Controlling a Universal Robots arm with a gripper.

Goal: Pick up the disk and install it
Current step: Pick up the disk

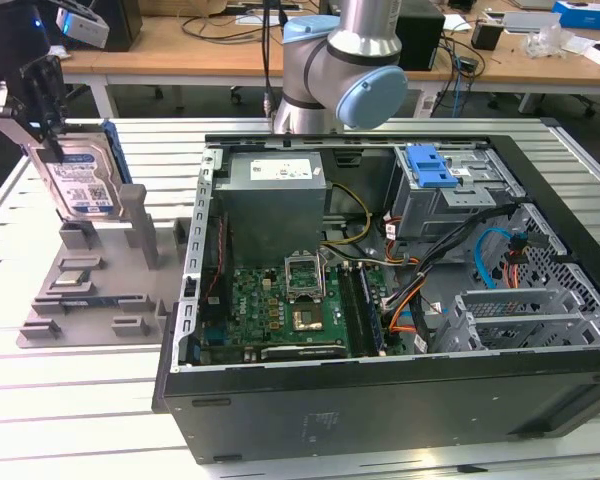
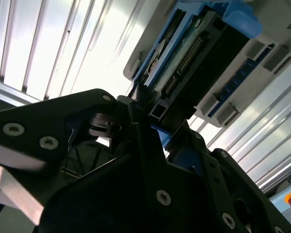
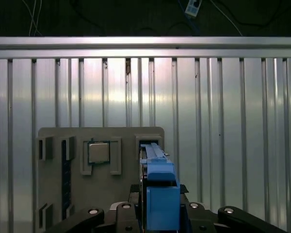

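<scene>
End effector (image 1: 45,130) is clamped on the disk (image 1: 82,182), fingers (image 2: 143,145) shut against its blue-bracketed top edge. The disk hangs upright just beneath it, over the grey holder tray (image 1: 90,300) on the table (image 1: 70,400). The open computer case (image 1: 380,410) sits well apart.

Silver disk (image 1: 78,172) with blue bracket (image 1: 117,155), white-blue label (image 1: 88,190)

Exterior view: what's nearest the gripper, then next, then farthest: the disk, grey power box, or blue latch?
1. The disk, in the gripper, the exterior view's left.
2. The grey power box, in the case.
3. The blue latch, toward the exterior view's right.
</scene>
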